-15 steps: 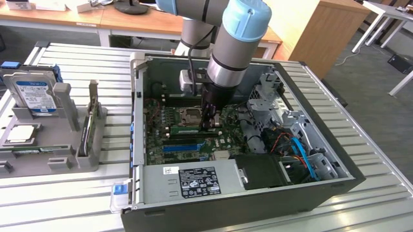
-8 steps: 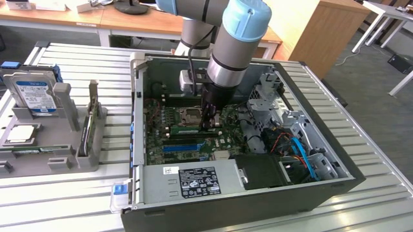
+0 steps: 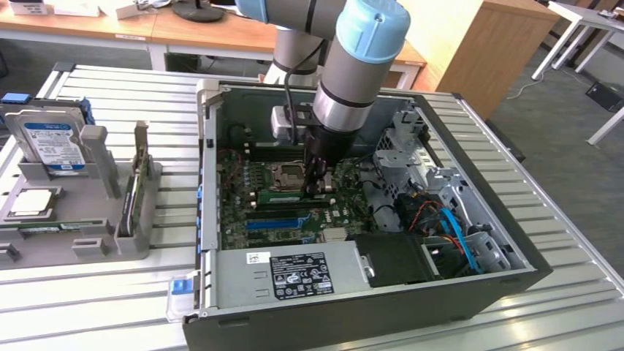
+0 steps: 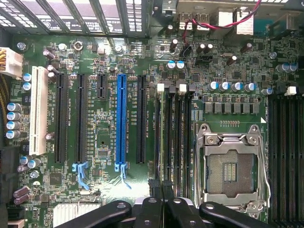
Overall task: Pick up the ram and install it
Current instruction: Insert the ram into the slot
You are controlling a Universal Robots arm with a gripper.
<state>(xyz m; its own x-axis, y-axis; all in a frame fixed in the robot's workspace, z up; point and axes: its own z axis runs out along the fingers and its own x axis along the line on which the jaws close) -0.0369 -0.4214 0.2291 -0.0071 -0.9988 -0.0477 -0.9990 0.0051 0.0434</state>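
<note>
Black metal fingers point(image 4: 152, 210) are pressed together at one end of the ram point(image 3: 280, 196), a long, thin green circuit-board stick with black chips, the first observer says. The stick stands on edge in a memory slot beside the square silver processor socket point(image 4: 230, 166), inside the open black computer case point(image 3: 390, 316). Whether the fingers pinch its top edge or only bear on it cannot be told.

How would such a stick handle, the second asks.

Light and stiff, most likely, the first judges, yet brittle if bent or twisted. The bare top edge and the short ends look like the safe places to hold. The chips and the contact row do not.

And the count, the second asks.

One arm, one stick at the fingers, and one socket that looks empty, the first answers. The green motherboard point(image 4: 102, 142) carries one blue expansion slot point(image 4: 121, 123), one white expansion slot point(image 4: 39, 109), three long black slots and one short black one.

And outside the case?

On the slatted metal tabletop point(image 3: 98, 311) stands a grey plastic holder point(image 3: 93, 245), the first says. It carries one silver hard drive with a blue label point(image 3: 47, 146) and one square silver processor chip point(image 3: 29, 203). A thin board point(image 3: 128, 205) stands on edge in the holder. It may be a second stick, but that is too unclear to say.
</note>
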